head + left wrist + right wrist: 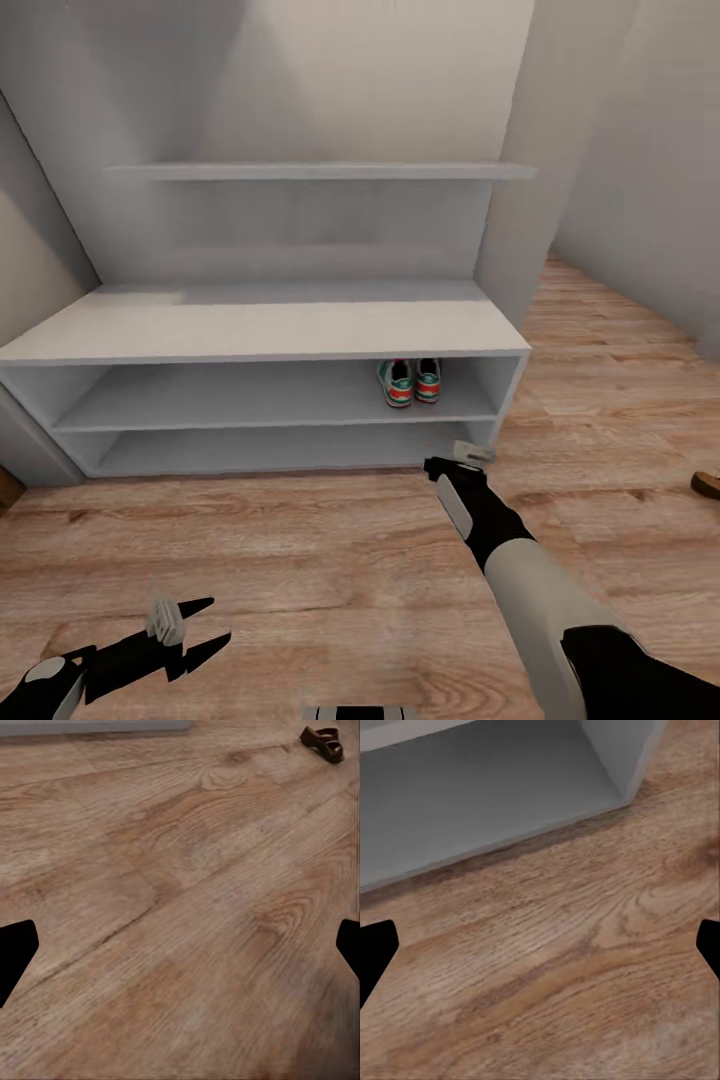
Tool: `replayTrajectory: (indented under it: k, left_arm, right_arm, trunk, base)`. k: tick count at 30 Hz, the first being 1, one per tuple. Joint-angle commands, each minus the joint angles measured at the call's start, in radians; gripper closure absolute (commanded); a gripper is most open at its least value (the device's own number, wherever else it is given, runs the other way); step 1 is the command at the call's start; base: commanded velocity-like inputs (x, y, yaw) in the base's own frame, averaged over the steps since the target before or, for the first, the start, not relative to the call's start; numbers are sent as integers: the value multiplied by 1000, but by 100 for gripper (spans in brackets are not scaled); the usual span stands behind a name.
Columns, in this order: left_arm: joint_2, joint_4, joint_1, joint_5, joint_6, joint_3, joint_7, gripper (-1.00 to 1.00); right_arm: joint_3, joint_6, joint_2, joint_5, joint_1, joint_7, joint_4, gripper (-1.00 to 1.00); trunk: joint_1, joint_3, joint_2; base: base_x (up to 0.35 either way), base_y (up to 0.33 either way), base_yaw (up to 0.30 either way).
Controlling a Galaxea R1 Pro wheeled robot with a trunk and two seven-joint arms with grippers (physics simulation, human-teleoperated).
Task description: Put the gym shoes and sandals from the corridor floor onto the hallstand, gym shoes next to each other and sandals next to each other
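Observation:
The hallstand (260,330) stands against the wall ahead. Both gym shoes (411,381) sit side by side on its upper open shelf, at the right end, heels outward. A sandal (707,485) shows as a brown shape on the corridor floor (300,540) at the far right edge. In the left wrist view the sandals (324,741) lie close together on the planks, far from the fingers. My right gripper (458,460) hangs open and empty just above the floor before the rack's lower right corner (622,772). My left gripper (208,623) is open and empty low over the floor, at the near left.
A grey wall shelf (320,171) runs above the bench top. A light wall corner (510,200) rises right of the rack, and the corridor floor carries on past it to the right. A wall closes in at the left.

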Motion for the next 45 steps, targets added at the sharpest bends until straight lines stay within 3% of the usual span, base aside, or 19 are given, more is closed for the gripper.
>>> replayTrajectory:
  k: [1, 7, 11, 17, 20, 24, 27, 28, 29, 30, 33, 34, 35, 37, 41, 42, 45]
  left_arm:
    - [1, 0, -1, -9, -5, 10, -4, -100]
    - [6, 0, -1, -8, -7, 13, -3, -100]
    - [8, 0, -1, -6, -9, 13, -2, -100]
    - [5, 1, -1, 0, -11, 15, 49, -100]
    - [3, 3, -1, 3, -12, 16, 100, -100]
    - [1, 12, 0, 29, -13, 17, 208, -100]
    - [-1, 27, 1, 81, -14, 17, 320, -100]
    - [-2, 39, 1, 111, -14, 17, 384, -100]
    - [-2, 43, 1, 120, -14, 17, 406, -100]
    - [-3, 48, 1, 138, -14, 17, 448, -100]
    - [-4, 55, 1, 167, -14, 17, 533, -100]
    - [-6, 58, 1, 176, -14, 17, 574, -100]
    - [-12, 60, 1, 185, -14, 17, 635, -100]
    - [-19, 61, 1, 189, -15, 17, 692, -100]
    - [-38, 63, 1, 191, -15, 16, 777, -100]
    - [-71, 61, 1, 186, -15, 13, 902, -100]
    - [-77, 60, 1, 185, -15, 11, 948, -100]
  right_arm:
    - [1, 3, 3, -5, 0, 2, -1, -100]
    - [1, -8, 5, 0, 12, 18, 1, -100]
    - [4, -79, 1, 11, 78, 21, 22, -100]
    - [55, -206, -7, 111, 193, 27, 79, -100]
    - [60, -277, -23, 130, 238, 57, 101, -100]
    - [63, -413, -65, 141, 297, 158, 135, -100]
    - [64, -520, -125, 140, 338, 265, 183, -100]
    - [63, -576, -166, 137, 355, 322, 223, -100]
    - [62, -595, -181, 135, 359, 341, 238, -100]
    - [61, -634, -209, 131, 364, 380, 270, -100]
    - [57, -707, -261, 109, 370, 451, 333, -100]
    - [53, -734, -287, 87, 372, 483, 366, -100]
    - [44, -760, -324, 39, 373, 525, 413, -100]
    - [36, -773, -350, -19, 373, 561, 447, -100]
    - [31, -782, -373, -102, 375, 614, 481, -100]
    - [29, -787, -381, -144, 378, 653, 508, -100]
    - [29, -789, -382, -150, 380, 657, 512, -100]
  trunk:
    - [-1, -1, 0]
    - [-1, -3, 0]
    - [-1, -3, 0]
    - [-1, -3, 0]
    - [-1, -3, 0]
    - [-1, -3, 0]
    - [-1, -3, 0]
    - [-1, -3, 0]
    - [-1, -3, 0]
    - [-1, -3, 0]
    - [-1, -3, 0]
    - [-1, -3, 0]
    - [-1, -3, 0]
    - [-1, -3, 0]
    - [-1, -3, 0]
    - [-1, -3, 0]
    - [-1, -3, 0]
  base:
    - [-335, 68, -245]
    - [-335, 72, -262]
    - [-236, 52, -275]
    - [-40, 9, -86]
    - [-7, 2, -15]
    - [-2, 0, -5]
    - [0, 0, -1]
    - [0, 0, 0]
    - [0, 0, 0]
    - [0, 0, 0]
    - [0, 0, 0]
    - [0, 0, 0]
    - [0, 0, 0]
    - [0, 0, 0]
    - [0, 0, 0]
    - [0, 0, 0]
    - [0, 0, 0]
